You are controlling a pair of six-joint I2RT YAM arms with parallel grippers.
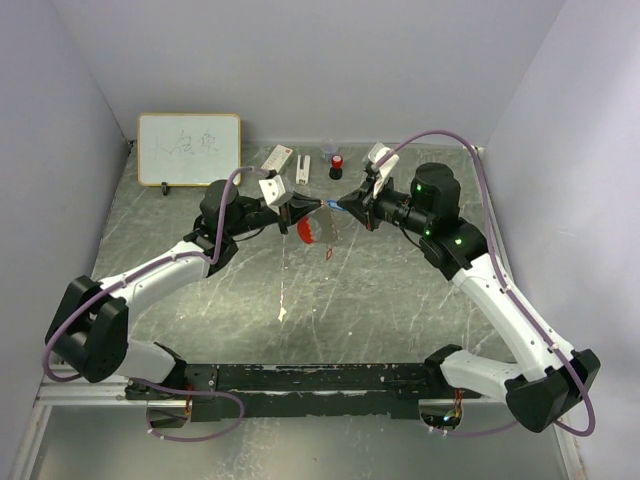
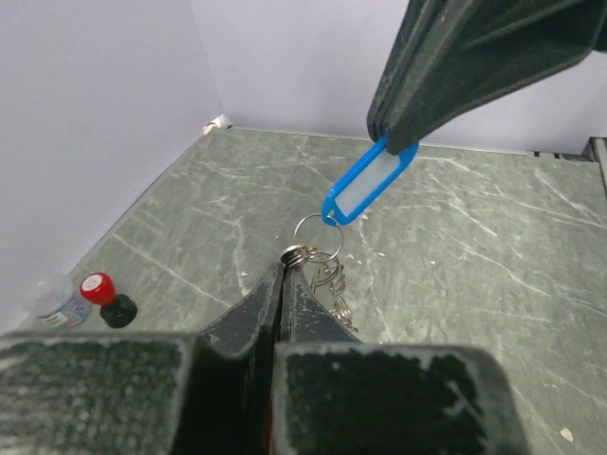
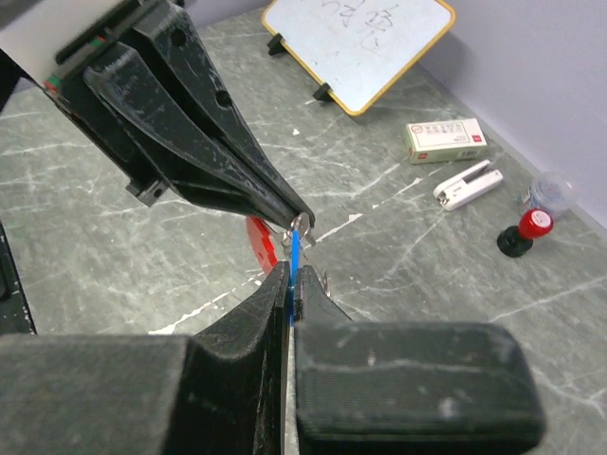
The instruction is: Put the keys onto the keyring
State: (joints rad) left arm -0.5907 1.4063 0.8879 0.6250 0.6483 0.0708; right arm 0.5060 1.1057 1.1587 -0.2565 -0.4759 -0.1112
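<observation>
Your left gripper (image 2: 283, 275) is clenching the keyring (image 2: 300, 253) steady while, at one o'clock, your right gripper (image 2: 387, 142) is pinching the blue key (image 2: 370, 185) for threading.

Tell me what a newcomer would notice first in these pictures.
The left gripper and the right gripper meet tip to tip in mid-air above the middle of the table. The right one is shut on a blue key tag; the left pinches a metal ring linked to it.

Shiny metal keyring (image 2: 302, 253), glossy blue plastic tag (image 2: 372, 180), smooth marbled table (image 2: 474, 275) w/ scuffs.
</observation>
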